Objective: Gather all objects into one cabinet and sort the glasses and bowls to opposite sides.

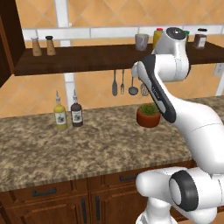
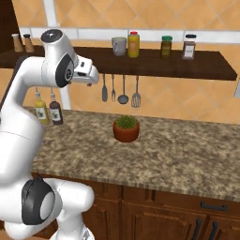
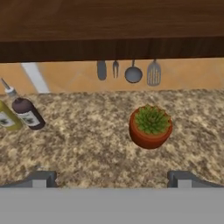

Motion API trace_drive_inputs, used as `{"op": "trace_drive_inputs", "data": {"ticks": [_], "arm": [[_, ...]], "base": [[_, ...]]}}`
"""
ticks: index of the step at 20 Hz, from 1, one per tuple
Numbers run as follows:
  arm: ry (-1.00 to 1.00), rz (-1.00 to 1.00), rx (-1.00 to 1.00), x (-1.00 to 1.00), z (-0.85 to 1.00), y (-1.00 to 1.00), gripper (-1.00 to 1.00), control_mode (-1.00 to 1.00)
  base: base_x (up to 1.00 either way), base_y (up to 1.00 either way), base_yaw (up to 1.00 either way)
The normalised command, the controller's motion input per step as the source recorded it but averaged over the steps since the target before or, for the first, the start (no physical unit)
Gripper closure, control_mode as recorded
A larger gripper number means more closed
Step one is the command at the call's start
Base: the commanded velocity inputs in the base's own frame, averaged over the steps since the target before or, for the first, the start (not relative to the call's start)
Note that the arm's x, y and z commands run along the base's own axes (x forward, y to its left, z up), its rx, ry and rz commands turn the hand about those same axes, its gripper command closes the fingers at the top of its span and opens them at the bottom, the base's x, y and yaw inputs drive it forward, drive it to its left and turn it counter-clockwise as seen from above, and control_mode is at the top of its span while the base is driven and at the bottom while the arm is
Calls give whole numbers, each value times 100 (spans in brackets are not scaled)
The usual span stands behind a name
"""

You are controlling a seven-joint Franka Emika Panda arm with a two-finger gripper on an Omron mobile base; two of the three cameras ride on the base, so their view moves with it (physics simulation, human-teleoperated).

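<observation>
A: Grey tumbler [image 1: 141, 42]?
B: Up on the long dark wall shelf [image 1: 87, 59], upright, near the middle. Just beside a yellow bottle [image 1: 157, 37], on that bottle's left.

A: Touching it?
B: Close, but cannot tell from here. Apart from the rest, at any rate.

A: And further along the shelf?
B: In the right base view, a green-lidded jar [image 2: 166, 47], then a spice jar [image 2: 189, 47], both to the right of the yellow bottle. Far off at the left end, two small shakers [image 1: 43, 46] side by side. Beyond them, a dark wood panel [image 1: 6, 39]; cannot tell what it belongs to.

A: Below the shelf?
B: Four utensils [image 1: 122, 83] hanging on the tiled wall. Under those, a terracotta plant pot [image 1: 148, 116] on the speckled stone counter [image 1: 87, 148], standing upright. Well to its left, a yellow sauce bottle [image 1: 60, 114] and a dark sauce bottle [image 1: 76, 113], just beside each other near the wall. Wooden drawer fronts [image 1: 43, 192] under the counter's edge.

A: Gripper [image 3: 112, 178]?
B: Raised at about shelf height, looking down over the counter toward the plant pot. Fingertips [image 3: 41, 178] spread wide, released, nothing between them. Well apart from the tumbler.
</observation>
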Motion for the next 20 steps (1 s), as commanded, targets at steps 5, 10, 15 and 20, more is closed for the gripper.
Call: {"op": "trace_drive_inputs", "data": {"ticks": [5,10,15,20], "arm": [[3,-2,0,26,20,0,-100,-100],[11,-6,1,79,73,0,-100,-100],[6,-3,1,41,50,0,-100,-100],[14,0,3,64,0,-42,-100,-100]], "base": [[0,0,0],[0,0,0],[0,0,0],[0,0,0]]}}
